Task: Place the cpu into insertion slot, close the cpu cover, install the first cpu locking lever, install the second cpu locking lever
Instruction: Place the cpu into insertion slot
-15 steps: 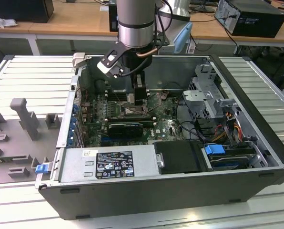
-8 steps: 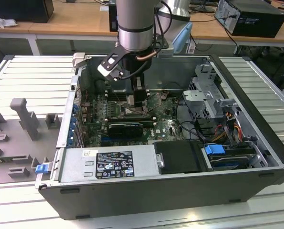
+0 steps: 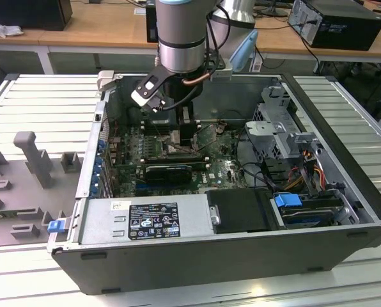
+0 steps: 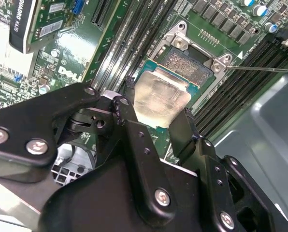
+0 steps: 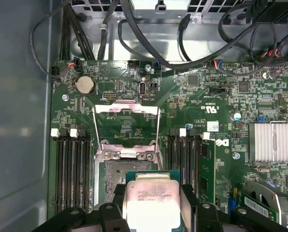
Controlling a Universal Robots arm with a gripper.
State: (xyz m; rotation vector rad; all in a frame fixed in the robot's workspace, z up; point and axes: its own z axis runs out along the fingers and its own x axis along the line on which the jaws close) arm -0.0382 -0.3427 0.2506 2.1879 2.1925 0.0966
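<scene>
The cpu [image 4: 163, 94], with a pale, smudged metal lid on a green edge, is clamped between the fingers of the tool [image 4: 156, 116]. It sits partly over the near edge of the slot [image 4: 190, 63], whose pin field lies exposed; contact cannot be judged. Step one is judged under way, not complete. The cover [image 5: 126, 105] stands open and both levers are unlatched. In the exterior view the arm [image 3: 181, 38] reaches into the case [image 3: 344, 128] at upper centre of the frame.
</scene>
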